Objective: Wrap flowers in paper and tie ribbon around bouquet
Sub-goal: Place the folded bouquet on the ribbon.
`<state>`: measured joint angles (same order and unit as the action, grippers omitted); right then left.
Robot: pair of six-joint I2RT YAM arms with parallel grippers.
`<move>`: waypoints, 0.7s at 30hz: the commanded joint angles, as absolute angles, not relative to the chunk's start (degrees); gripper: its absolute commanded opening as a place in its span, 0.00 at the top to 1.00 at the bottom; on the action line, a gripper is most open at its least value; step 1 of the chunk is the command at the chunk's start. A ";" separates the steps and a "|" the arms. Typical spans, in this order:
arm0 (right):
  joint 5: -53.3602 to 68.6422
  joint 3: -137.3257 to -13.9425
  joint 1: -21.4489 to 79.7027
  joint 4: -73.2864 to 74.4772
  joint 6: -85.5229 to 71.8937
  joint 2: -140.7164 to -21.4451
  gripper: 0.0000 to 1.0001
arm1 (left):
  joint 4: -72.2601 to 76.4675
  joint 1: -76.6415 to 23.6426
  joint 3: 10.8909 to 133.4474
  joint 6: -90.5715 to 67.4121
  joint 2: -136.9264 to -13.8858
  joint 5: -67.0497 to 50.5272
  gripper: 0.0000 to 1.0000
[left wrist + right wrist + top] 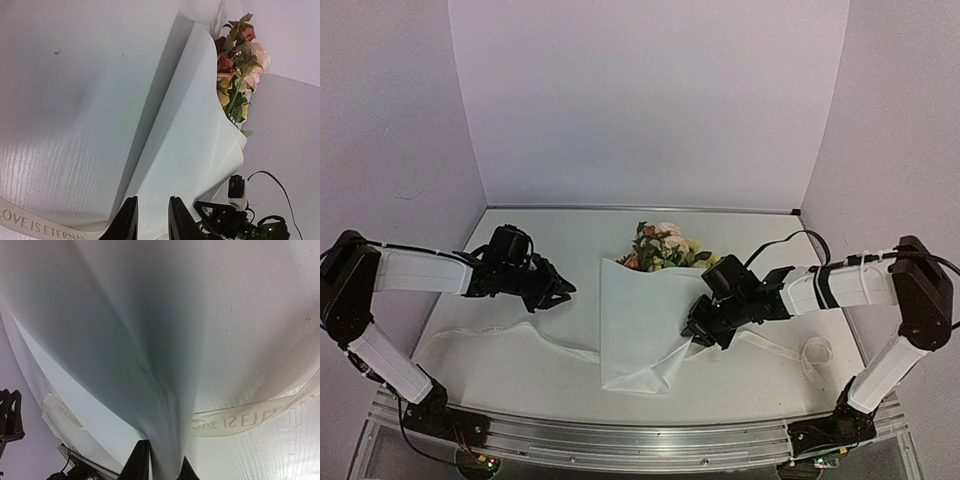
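The wrapping looks finished and the tying has not begun. The bouquet (638,325) lies mid-desk with its long axis running from the near edge toward the back wall. The flowers (665,248) point away from the arms, and the paper (620,300) tapers to a tail on the near side. The ribbon (35,227) lies flat across the desk (520,235), passing under the cone. The left gripper (151,202) hovers just left of the paper with its jaws slightly apart and empty. The right gripper (162,452) sits at the cone's right edge with a paper ridge running into its narrow gap. Whether it pinches that ridge I cannot tell. Next, I judge, each gripper needs a ribbon end, crossed over the cone's narrow part.
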<state>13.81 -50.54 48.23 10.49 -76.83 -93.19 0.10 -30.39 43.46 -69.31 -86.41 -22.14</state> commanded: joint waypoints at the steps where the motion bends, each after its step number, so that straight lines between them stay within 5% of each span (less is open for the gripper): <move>1: 12.27 -49.19 48.96 6.60 -77.03 -92.16 0.87 | 0.36 -29.37 40.15 -72.14 -81.32 -15.58 0.76; 5: 12.00 -49.36 48.98 7.40 -75.07 -91.71 0.79 | -3.33 -29.30 38.00 -71.90 -78.33 -13.81 0.73; 12: 7.91 -48.56 48.92 14.05 -70.67 -86.21 0.24 | -15.60 -27.17 33.34 -72.50 -66.23 -4.07 0.58; 21: 0.02 -36.20 44.08 21.91 -74.38 -71.04 0.09 | -22.67 -23.38 26.05 -78.03 -55.56 2.49 0.49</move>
